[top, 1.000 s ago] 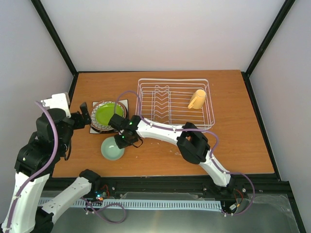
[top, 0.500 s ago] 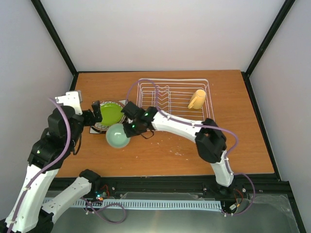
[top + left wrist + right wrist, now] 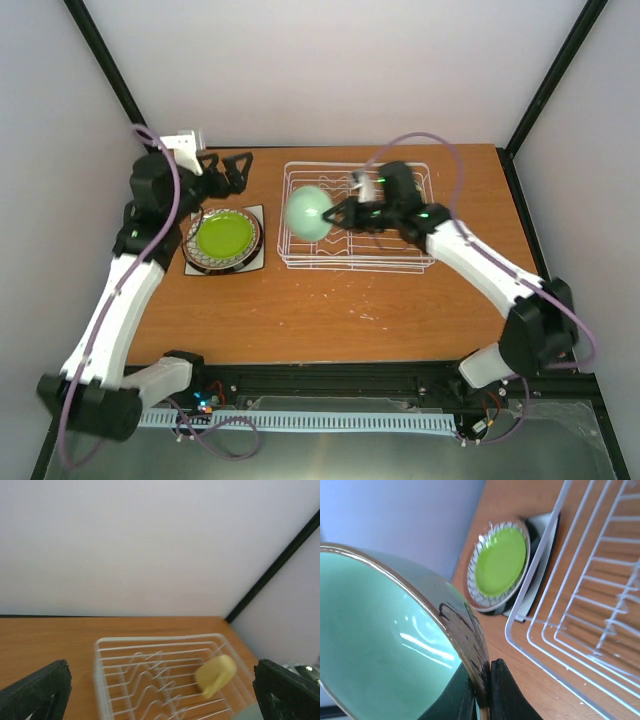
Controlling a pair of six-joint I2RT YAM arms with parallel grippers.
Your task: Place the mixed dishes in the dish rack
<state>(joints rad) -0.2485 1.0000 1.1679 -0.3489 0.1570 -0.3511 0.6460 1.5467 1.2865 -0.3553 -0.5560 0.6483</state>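
Top external | right jaws pinch bowl (image 3: 308, 212) rim over dish rack (image 3: 395, 252) left edge | left jaws spread

The pale mint glazed ceramic bowl (image 3: 307, 211) at the frame's centre shows a brownish, dark-streaked rim in the right wrist view. At left, a glossy lime-green small round plate (image 3: 223, 236) lies on a round plate rimmed with black-and-white petal strokes (image 3: 222, 265), over a white square plate (image 3: 256, 213). The white wire dish rack (image 3: 380, 265) holds a pale yellow handled mug (image 3: 216, 674); the wooden worktop (image 3: 400, 310) is orange-brown.
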